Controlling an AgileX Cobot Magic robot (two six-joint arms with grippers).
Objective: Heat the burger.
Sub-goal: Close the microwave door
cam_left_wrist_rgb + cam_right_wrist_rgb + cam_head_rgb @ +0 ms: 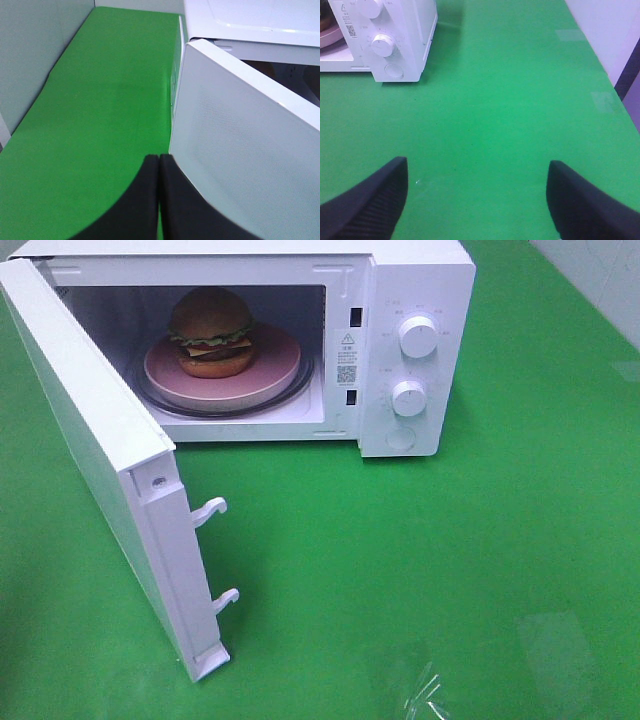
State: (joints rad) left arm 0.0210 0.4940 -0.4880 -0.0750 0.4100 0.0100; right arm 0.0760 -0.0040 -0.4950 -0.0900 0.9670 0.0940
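Watching from the side: burger [211, 332] sits on the pink plate [265, 380], on the glass turntable [170, 408] inside the microwave [420, 280]. Door [90, 440] is swung wide open.

Left gripper [159, 159] has its jaws pressed together with nothing in them, just beside the door's outer face. Right gripper [477, 165] is spread wide and empty above the green mat [450, 570], well apart from the knobs [417, 336].

Risks, my read:
- Door face is smooth, glossy white plastic with a fine dotted mesh window. Rounded black fingertips could skid off it during a push.
- A hard shove could slam the door. The burger is a tall, loose stack with domed buns and frilly lettuce, so a jolt could tip it.
- A soft shove may not seat the two latch hooks [212, 508], so no heating.
- The oven body may slide on the mat.
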